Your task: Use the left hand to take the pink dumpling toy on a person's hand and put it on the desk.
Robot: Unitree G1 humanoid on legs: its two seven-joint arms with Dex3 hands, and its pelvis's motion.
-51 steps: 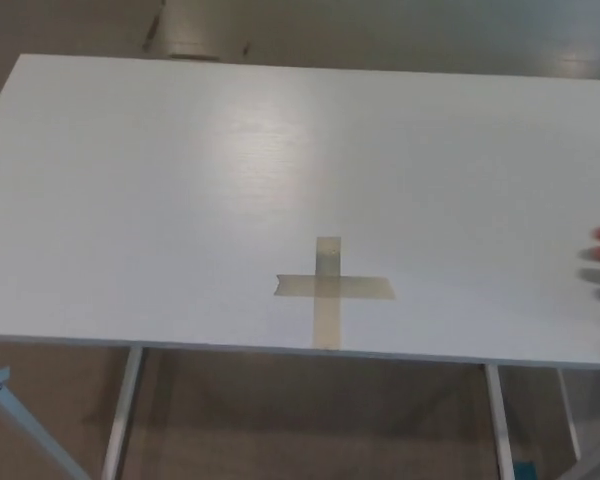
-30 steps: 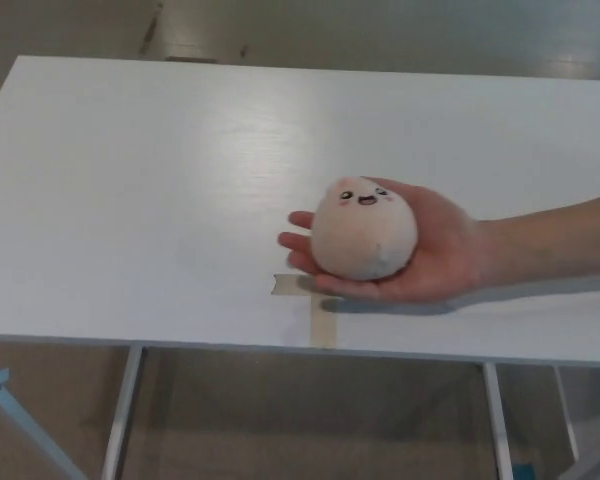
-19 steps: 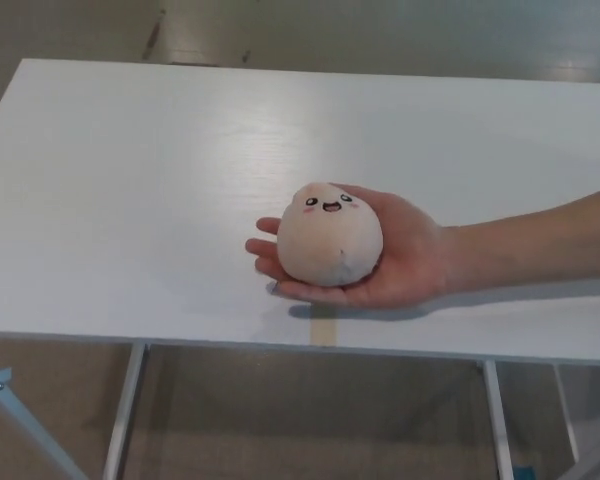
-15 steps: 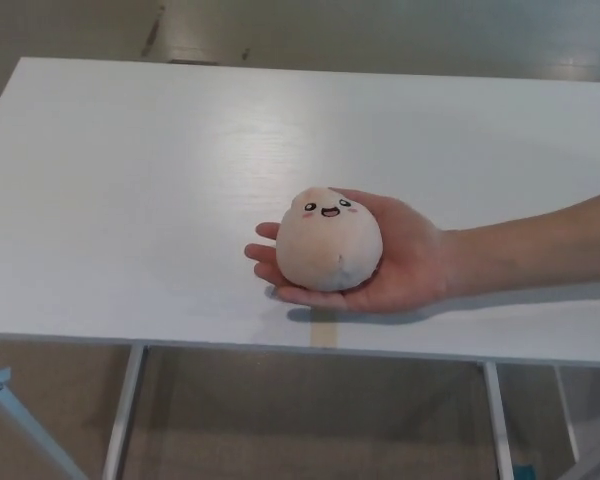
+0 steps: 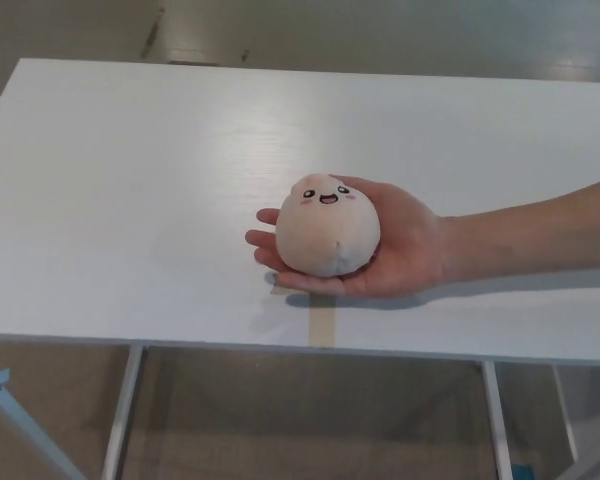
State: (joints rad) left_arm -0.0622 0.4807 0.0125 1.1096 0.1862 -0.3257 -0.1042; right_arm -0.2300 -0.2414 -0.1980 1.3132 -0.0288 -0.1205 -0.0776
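Upright, dumpling toy (image 5: 327, 226) faces camera.

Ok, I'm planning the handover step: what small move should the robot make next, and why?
Probably bring the left hand in from the left toward the pink dumpling toy. The toy sits on the person's open palm above the desk, and neither robot hand is in view yet.

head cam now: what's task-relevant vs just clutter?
Task-relevant:
pink dumpling toy, resting on the person's hand
white desk, the drop surface

Just there:
tape strip on the desk under the hand, mostly hidden

Neither robot hand is in view.
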